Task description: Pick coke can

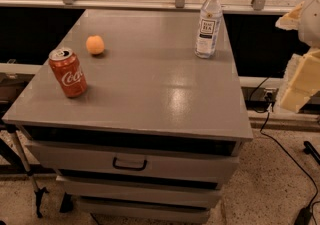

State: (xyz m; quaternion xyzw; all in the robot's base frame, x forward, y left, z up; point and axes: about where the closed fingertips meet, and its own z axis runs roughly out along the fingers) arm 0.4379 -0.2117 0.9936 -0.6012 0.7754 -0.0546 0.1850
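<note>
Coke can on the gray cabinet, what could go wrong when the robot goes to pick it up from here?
The coke can stands near the left front edge of the cabinet top; a sideways nudge could tip it or push it off. The gripper is at the far right, beyond the cabinet, so crossing over might clip the upright water bottle. The orange just behind the can could get knocked and roll.

The gripper hangs just off the right side of the counter, a pale blur mostly cut off by the edge. The water bottle has label print too small to read. A black cable runs out of view at the lower right.
</note>
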